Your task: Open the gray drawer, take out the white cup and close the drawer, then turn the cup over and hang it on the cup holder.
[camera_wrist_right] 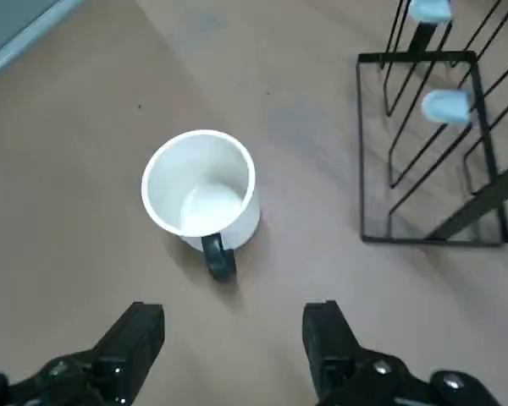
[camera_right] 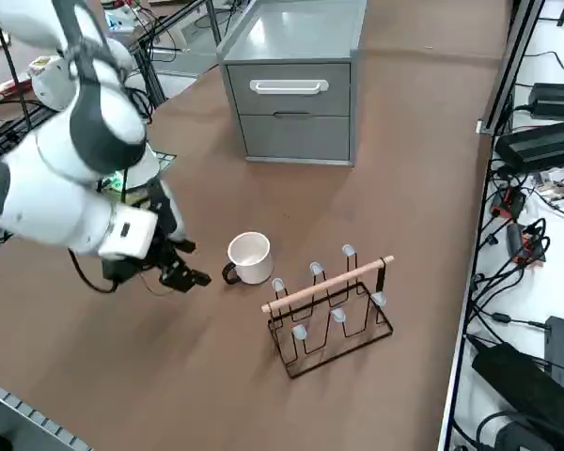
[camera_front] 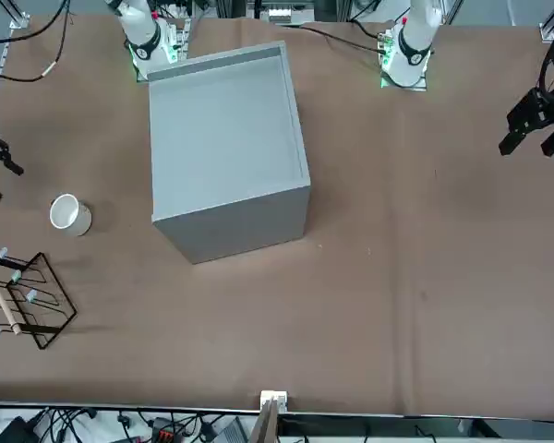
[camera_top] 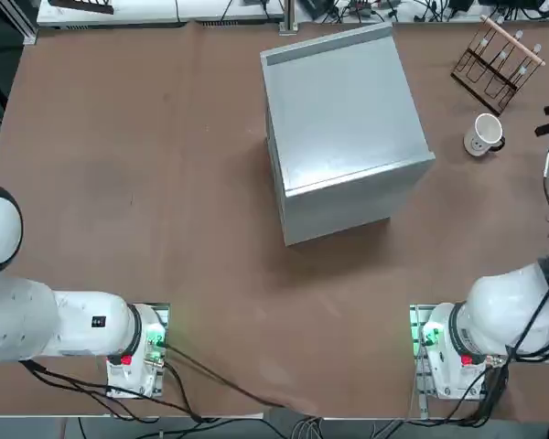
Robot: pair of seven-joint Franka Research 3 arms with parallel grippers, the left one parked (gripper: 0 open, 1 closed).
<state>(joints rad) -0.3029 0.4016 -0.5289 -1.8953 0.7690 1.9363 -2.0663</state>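
Worktop (camera_top: 146, 183): brown, mostly bare.

Cabinet (camera_top: 343, 128): landmark, mid-worktop. Drawer (camera_right: 289, 88) looks fully shut, front flush, handle visible in the side view. So the open / take out / close steps read as done.

Right arm is over the worktop's edge on the cabinet's drawer side. Gripper (camera_right: 183, 272) sits well above the worktop, just short of the cup, fingers (camera_wrist_right: 140, 334) spread wide and empty, nothing between them.

Holder (camera_right: 334, 305): farther from the cabinet than the cup, same side, pegs bare, nothing hung yet.

Cup (camera_right: 249, 257): out on the worktop between cabinet and holder, near the holder but not touching. Upright, mouth up, dark handle pointing toward the gripper. Wrist view has it centred ahead of the fingers, apart from them.

Status, my read: first half complete. Left: grasp the cup, flip it mouth-down, hang it on a peg. Next step is the grasp; the handle facing the fingers may get in the way of a body grip.
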